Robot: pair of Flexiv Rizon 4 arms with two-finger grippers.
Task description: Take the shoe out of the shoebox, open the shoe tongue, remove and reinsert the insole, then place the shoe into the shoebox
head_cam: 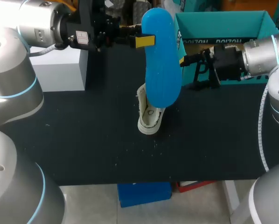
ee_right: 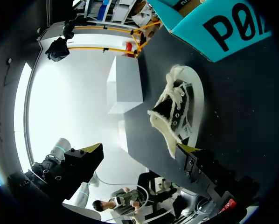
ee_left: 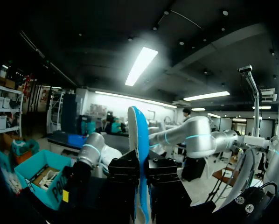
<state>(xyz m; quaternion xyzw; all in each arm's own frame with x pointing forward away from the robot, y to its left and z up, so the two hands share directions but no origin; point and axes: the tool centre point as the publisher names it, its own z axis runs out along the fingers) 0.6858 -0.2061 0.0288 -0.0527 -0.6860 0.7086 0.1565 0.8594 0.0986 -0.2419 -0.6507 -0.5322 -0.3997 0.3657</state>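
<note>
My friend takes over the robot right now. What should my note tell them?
Left gripper: shut on the blue insole, held up above the table.
Right gripper: open and holding nothing, with the shoe ahead of it.
Shoe: on the table, under the insole, outside the teal shoebox at the back.
Done: shoe is out of the box, insole is out of the shoe.
Left: put the insole back in, then place the shoe into the shoebox.

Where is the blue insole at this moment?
In the head view, the blue insole hangs over the middle of the table, clamped in the left tool, above the shoe and just left of the teal shoebox.
</note>
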